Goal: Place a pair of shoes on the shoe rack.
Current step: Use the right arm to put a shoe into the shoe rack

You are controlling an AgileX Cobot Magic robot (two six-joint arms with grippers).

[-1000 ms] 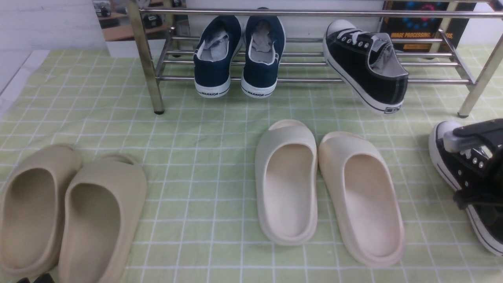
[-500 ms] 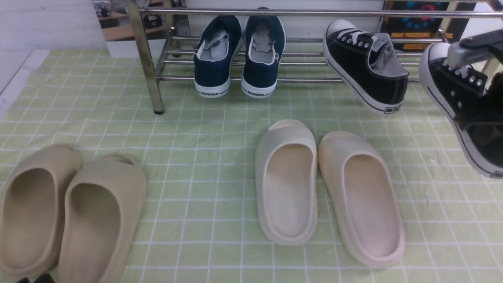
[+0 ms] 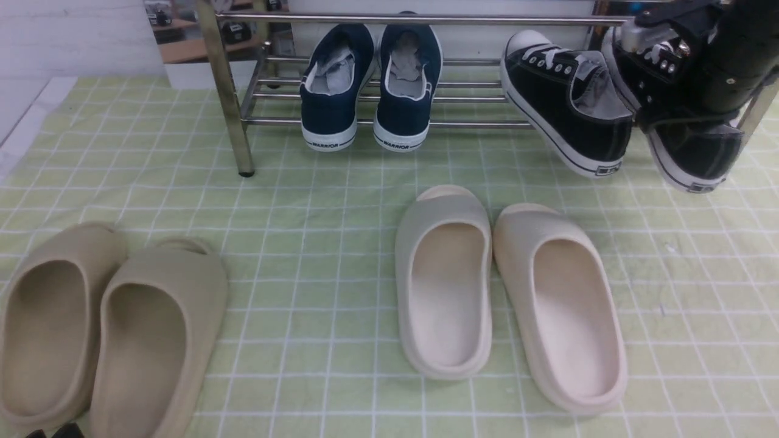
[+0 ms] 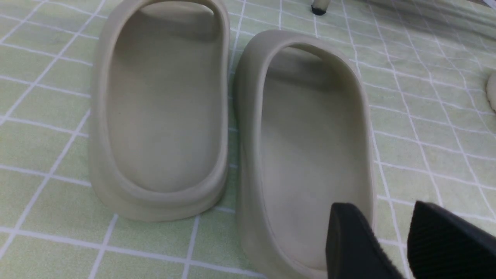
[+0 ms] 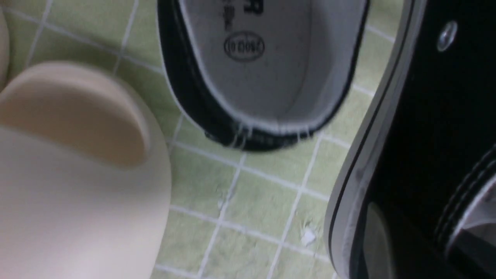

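Note:
One black sneaker (image 3: 566, 100) of the pair rests on the steel shoe rack (image 3: 475, 123), toe up and heel hanging over the front bar. Just to its right, my right gripper (image 3: 666, 52) is shut on the side wall of the second black sneaker (image 3: 694, 155) and holds it in the air at the rack's right end, heel low. The right wrist view shows the held sneaker (image 5: 426, 135) close up and the grey lining of the racked sneaker (image 5: 255, 58). My left gripper (image 4: 381, 209) stands open with nothing in it beside a tan slide (image 4: 310, 147).
Two navy WARRIOR shoes (image 3: 365, 85) sit on the rack's left half. A pair of cream slides (image 3: 505, 292) lies mid-cloth in front of the rack, and a pair of tan slides (image 3: 103, 334) lies at the near left. The rack's right leg (image 3: 751, 115) stands behind the held sneaker.
My right gripper has lifted the second black sneaker off the cloth at the right and carried it up and away to the rack's right end. The left gripper has stayed put.

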